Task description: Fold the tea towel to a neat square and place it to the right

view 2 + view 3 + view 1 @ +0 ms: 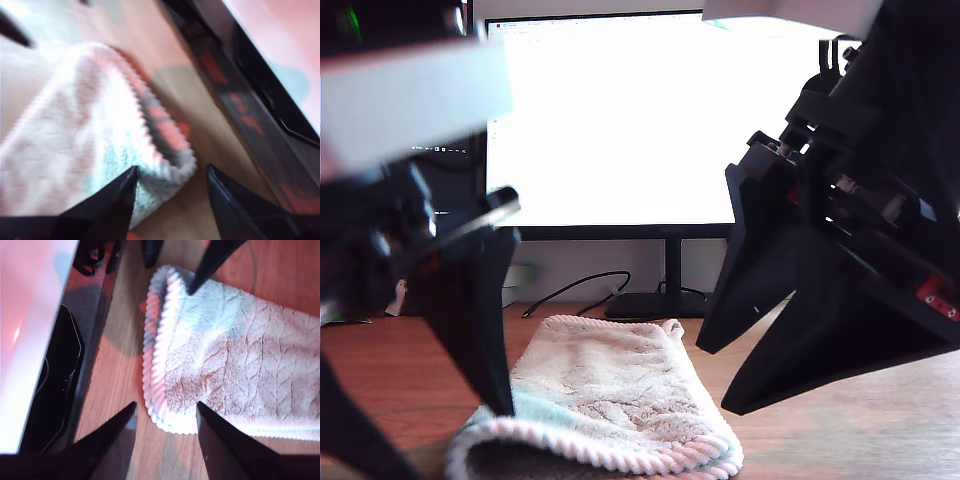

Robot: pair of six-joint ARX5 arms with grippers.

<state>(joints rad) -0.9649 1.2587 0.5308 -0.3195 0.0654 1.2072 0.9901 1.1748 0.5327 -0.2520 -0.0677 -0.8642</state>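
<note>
Tea towel lies folded lengthwise on the wooden desk in front of the monitor. Fluffy terry: light, limp, should bunch. Best hold: ribbed corded edge. My first gripper and my second gripper gape wide, empty.

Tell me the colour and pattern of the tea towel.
The tea towel is off-white to pale pink with pale green patches and faint quilted lines; second wrist view shows it best.
</note>
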